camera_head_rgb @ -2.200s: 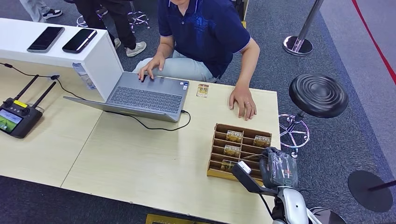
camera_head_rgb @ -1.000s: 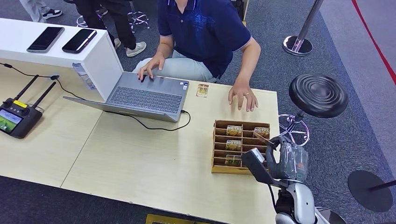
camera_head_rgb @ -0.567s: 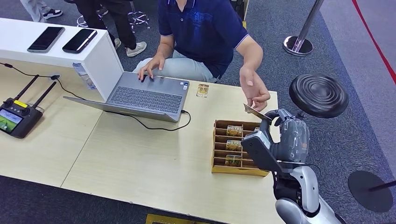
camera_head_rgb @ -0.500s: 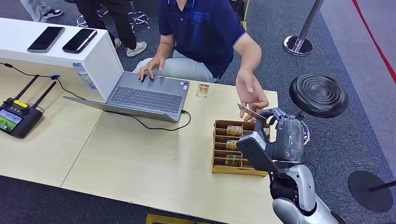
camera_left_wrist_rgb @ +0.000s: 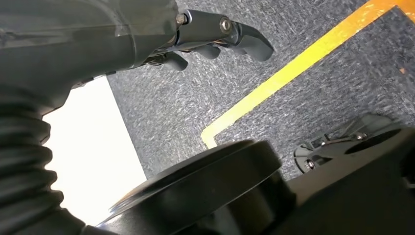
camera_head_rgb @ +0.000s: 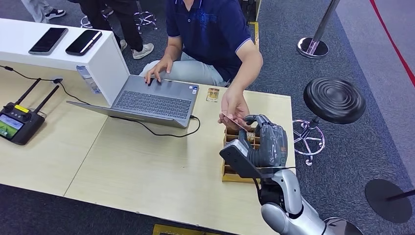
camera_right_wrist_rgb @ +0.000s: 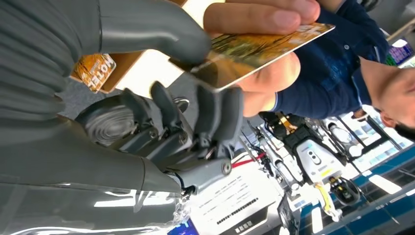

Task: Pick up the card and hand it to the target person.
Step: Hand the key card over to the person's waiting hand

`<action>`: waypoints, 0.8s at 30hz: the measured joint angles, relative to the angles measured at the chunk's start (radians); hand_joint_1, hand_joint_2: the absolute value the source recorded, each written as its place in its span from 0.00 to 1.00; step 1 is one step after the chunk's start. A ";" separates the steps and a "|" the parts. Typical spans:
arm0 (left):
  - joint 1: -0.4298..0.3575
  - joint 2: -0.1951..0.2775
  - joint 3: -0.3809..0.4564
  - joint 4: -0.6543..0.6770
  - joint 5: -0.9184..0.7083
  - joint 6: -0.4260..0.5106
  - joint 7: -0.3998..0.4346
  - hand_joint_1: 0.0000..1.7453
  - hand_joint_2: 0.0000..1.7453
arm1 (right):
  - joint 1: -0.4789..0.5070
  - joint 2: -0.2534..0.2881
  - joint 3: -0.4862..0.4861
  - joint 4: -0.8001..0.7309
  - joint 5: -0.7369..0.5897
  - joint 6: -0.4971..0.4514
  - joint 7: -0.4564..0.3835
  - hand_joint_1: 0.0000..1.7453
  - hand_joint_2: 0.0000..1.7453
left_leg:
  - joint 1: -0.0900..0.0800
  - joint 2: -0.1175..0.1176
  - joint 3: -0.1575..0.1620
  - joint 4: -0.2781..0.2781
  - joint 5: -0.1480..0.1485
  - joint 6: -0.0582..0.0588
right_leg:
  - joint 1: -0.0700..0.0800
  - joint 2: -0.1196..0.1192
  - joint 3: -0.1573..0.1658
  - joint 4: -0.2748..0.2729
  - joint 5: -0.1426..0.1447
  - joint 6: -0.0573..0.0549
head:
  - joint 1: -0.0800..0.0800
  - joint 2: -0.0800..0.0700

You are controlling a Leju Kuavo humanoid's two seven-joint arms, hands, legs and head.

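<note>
the right robot hand (camera_head_rgb: 266, 142) is raised over the wooden card rack (camera_head_rgb: 229, 171) on the surface (camera_head_rgb: 147, 166), thumb and fingers pinching one end of the card (camera_right_wrist_rgb: 254, 49). the person's hand (camera_head_rgb: 234, 108) grips the card's other end. the rack is mostly hidden behind the robot hand. the left robot hand (camera_left_wrist_rgb: 147, 34) hangs over grey carpet (camera_left_wrist_rgb: 313, 98), its dark fingers curled around nothing.
</note>
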 joint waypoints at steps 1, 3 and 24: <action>0.003 0.000 -0.002 0.000 0.001 0.001 -0.002 0.00 0.00 | 0.000 0.001 0.002 0.005 0.000 0.000 0.004 0.00 1.00 | 0.000 0.000 0.000 0.000 0.000 0.000 | 0.000 0.000 0.000 0.000 0.000 0.000 | 0.000 0.000; 0.008 0.000 -0.006 0.000 0.003 0.004 -0.004 0.00 0.00 | 0.000 0.001 0.006 0.012 0.001 -0.004 0.010 0.00 1.00 | 0.000 0.000 0.000 0.000 0.000 0.000 | 0.000 0.000 -0.001 0.000 0.000 0.000 | 0.000 0.000; 0.038 0.005 -0.008 0.000 0.086 0.025 -0.031 0.00 0.00 | 0.288 -0.142 -0.187 -0.235 -0.789 -0.042 -0.306 0.00 1.00 | 0.000 0.001 0.001 0.000 -0.001 0.000 | 0.000 0.002 -0.001 -0.001 0.000 0.000 | 0.000 0.000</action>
